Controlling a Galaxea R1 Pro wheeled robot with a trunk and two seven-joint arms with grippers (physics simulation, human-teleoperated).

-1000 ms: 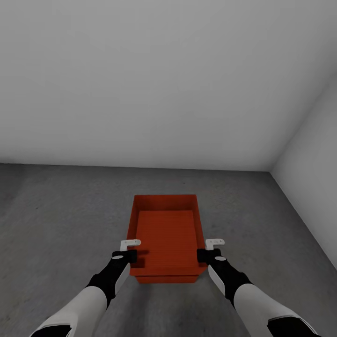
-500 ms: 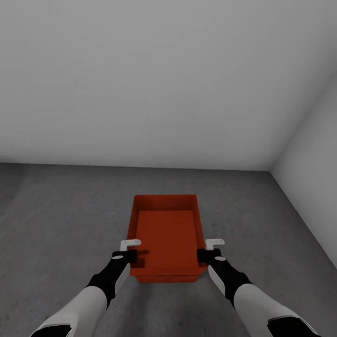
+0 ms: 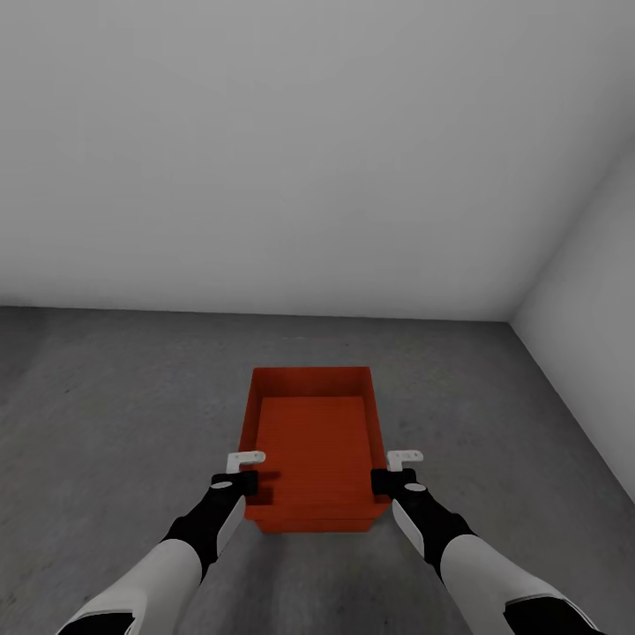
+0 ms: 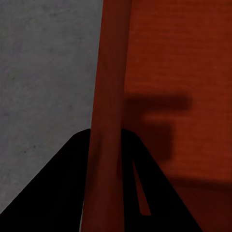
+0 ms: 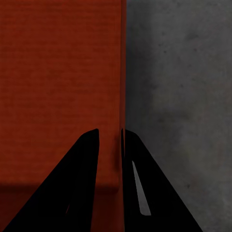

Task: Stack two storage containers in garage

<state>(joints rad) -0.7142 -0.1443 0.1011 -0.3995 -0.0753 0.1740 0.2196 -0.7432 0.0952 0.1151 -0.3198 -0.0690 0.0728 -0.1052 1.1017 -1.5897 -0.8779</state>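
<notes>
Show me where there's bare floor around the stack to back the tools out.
Bare concrete floor lies left of the stacked containers, and more between them and the right wall. It is tight at both side walls, where the left tool and right tool straddle them.

A plain white-grey back wall [image 3: 291,150] is seen ahead, met at a corner by a paler white side wall [image 3: 589,291] on the right. No markings are visible on either.
</notes>
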